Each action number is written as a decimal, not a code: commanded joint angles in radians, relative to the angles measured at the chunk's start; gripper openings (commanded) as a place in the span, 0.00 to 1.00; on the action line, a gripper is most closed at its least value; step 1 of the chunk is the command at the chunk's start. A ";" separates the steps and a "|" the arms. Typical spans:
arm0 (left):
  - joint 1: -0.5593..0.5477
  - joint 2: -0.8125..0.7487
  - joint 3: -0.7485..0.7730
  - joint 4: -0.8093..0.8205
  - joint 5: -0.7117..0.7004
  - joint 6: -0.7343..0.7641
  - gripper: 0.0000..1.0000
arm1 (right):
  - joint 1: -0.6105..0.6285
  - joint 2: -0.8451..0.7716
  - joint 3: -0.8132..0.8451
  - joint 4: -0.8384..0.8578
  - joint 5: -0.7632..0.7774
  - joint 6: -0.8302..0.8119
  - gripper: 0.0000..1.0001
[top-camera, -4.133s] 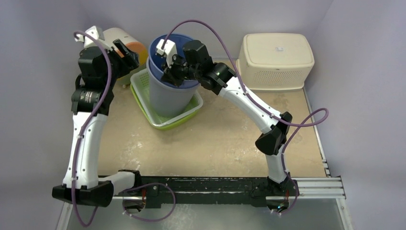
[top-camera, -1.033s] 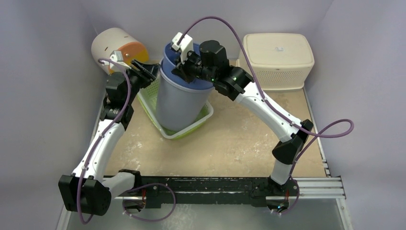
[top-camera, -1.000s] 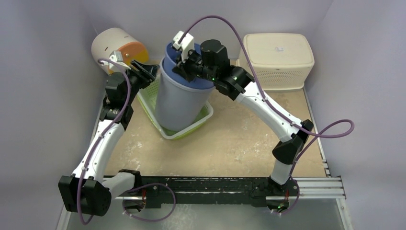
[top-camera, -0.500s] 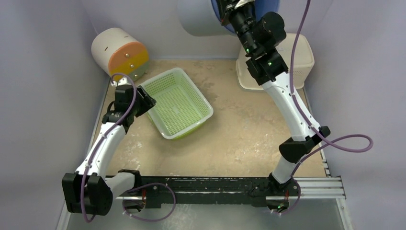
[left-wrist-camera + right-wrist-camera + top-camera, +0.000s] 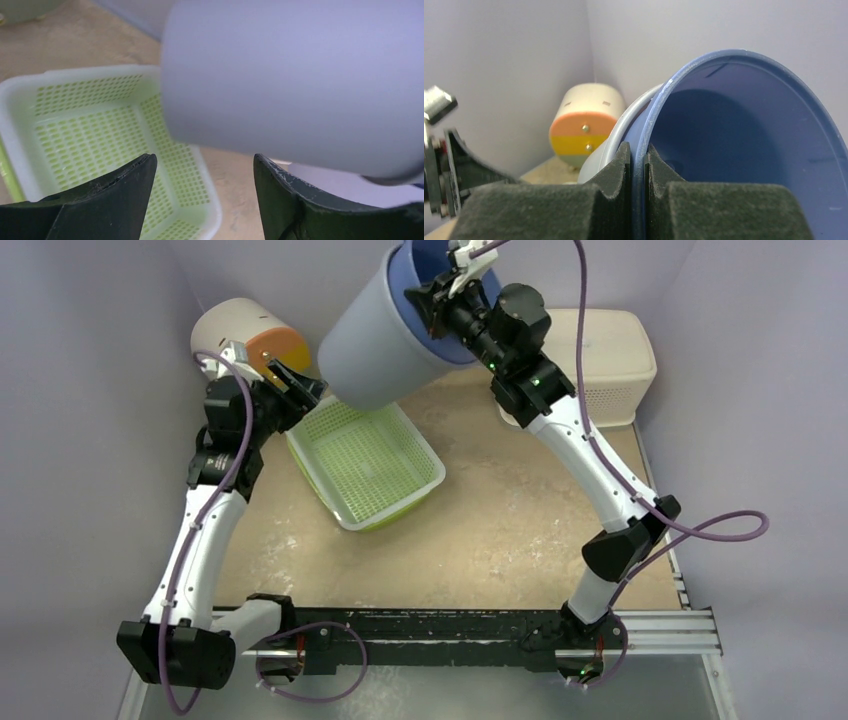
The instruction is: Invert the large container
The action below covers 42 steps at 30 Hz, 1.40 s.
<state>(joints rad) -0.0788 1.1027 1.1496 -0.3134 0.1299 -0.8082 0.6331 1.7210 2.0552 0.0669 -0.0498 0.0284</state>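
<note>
The large container (image 5: pixel 385 335), a grey bucket with a blue rim and inside, hangs tilted in the air over the back of the table, its mouth facing up and to the right. My right gripper (image 5: pixel 440 290) is shut on its blue rim, one finger inside and one outside, as the right wrist view shows (image 5: pixel 638 150). In the left wrist view the container's grey wall (image 5: pixel 300 75) fills the upper right, above and beyond my left gripper (image 5: pixel 202 165). My left gripper (image 5: pixel 300 390) is open and empty by the green basket's back left corner.
A green mesh basket (image 5: pixel 340 515) lies on the table under the container, also seen in the left wrist view (image 5: pixel 20 150). A beige cylinder with an orange face (image 5: pixel 245 335) lies at the back left. A cream perforated box (image 5: pixel 610 350) stands at the back right.
The container was lifted out of the green basket; since half a second ago it has come lower and leftward. My left gripper moved to the basket's back corner and its jaws widened.
</note>
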 commanded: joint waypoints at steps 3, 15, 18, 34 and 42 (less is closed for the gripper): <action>0.002 0.018 0.176 0.133 0.066 -0.139 0.71 | -0.003 -0.065 0.001 0.210 -0.141 0.075 0.00; -0.006 0.093 0.221 0.217 0.119 -0.300 0.68 | 0.070 -0.020 0.010 0.097 -0.299 0.095 0.00; -0.009 0.103 0.219 0.231 0.116 -0.317 0.67 | 0.081 0.010 0.056 0.065 -0.322 0.090 0.00; -0.017 0.113 0.190 0.169 0.142 -0.304 0.51 | 0.097 0.036 0.082 0.040 -0.322 0.077 0.00; -0.025 0.135 0.157 0.154 0.161 -0.294 0.50 | 0.097 0.036 0.081 0.033 -0.330 0.070 0.00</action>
<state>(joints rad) -0.0917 1.2232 1.3102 -0.1703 0.2577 -1.1160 0.7319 1.8206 2.0365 -0.1085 -0.3580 0.1215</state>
